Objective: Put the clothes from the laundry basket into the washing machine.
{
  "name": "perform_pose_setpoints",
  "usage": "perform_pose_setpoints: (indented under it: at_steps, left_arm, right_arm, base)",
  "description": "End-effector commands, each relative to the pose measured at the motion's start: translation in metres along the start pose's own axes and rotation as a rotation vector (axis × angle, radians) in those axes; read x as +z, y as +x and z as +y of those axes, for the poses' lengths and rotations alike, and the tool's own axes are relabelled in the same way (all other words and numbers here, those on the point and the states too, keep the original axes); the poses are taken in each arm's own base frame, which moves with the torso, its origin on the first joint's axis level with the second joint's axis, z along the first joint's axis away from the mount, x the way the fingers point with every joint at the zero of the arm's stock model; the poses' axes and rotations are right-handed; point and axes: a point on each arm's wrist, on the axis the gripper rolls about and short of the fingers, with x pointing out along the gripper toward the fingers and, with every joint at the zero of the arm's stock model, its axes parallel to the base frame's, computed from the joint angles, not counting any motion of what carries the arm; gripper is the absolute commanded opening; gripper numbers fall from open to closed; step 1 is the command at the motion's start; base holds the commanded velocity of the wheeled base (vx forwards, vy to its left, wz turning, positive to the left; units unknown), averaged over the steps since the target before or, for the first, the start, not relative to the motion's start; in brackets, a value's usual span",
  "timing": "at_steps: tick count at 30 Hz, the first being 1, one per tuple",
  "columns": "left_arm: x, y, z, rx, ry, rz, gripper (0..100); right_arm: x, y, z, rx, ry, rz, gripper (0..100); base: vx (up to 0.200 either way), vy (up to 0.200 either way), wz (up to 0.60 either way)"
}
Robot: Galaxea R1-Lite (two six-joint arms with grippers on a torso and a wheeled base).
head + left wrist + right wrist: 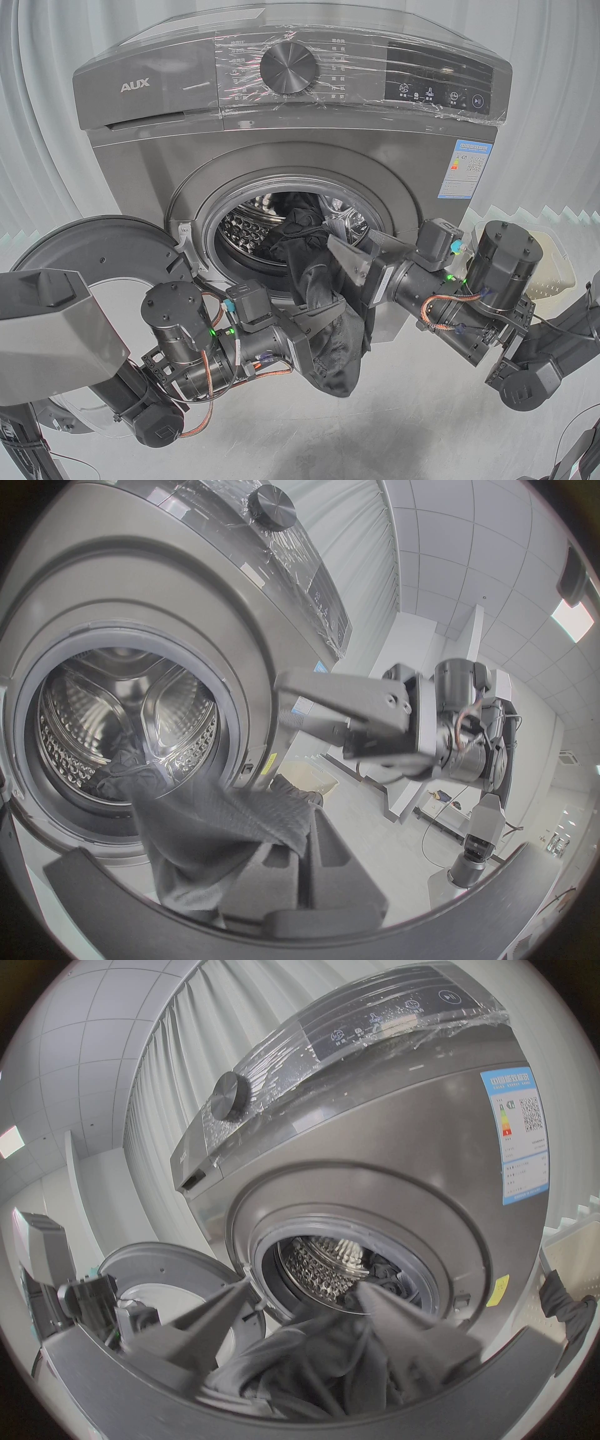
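At the open mouth of the washing machine, a dark garment hangs half in and half out. Its upper part lies inside the drum; the rest spills over the lower rim and trails down the front of the cabinet. The round door stands swung wide on the robot's left.

Left arm: held low, forearm angled up and inward toward the opening. The left gripper sits just below the rim with its fingers drawn close together. The lower fold of the garment is draped over one finger and pinched in the narrow gap between them.

Right arm: reaches in from the robot's right at rim height, wrist roughly level, pointing at the opening. The right gripper has its fingers spread well apart, with the bunched cloth lying between them and not clamped.

Well to the right of the machine stands the white laundry basket. A second dark piece of clothing hangs over its edge.
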Motion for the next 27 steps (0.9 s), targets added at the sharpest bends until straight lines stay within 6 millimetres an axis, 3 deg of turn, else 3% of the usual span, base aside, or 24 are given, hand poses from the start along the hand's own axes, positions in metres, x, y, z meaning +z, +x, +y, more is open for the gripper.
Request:
perform_pose_setpoints:
  at_steps: [1,18,27]
  left_arm:
    - [0.012,0.001,-0.003,-0.010,0.012,-0.040,0]
    - [0.022,0.000,0.005,0.042,0.033,-0.086,0]
    - [0.049,-0.006,-0.001,0.042,0.059,-0.165,0]
  right_arm:
    - [-0.009,-0.007,-0.004,-0.013,-0.010,0.045,100]
    - [-0.011,-0.008,-0.036,-0.128,-0.032,0.081,100]
    - [-0.036,-0.017,-0.058,-0.202,-0.063,0.176,100]
  base:
    - [0.000,0.000,0.00]
    - [0.000,0.000,0.00]
    - [0.000,0.000,0.00]
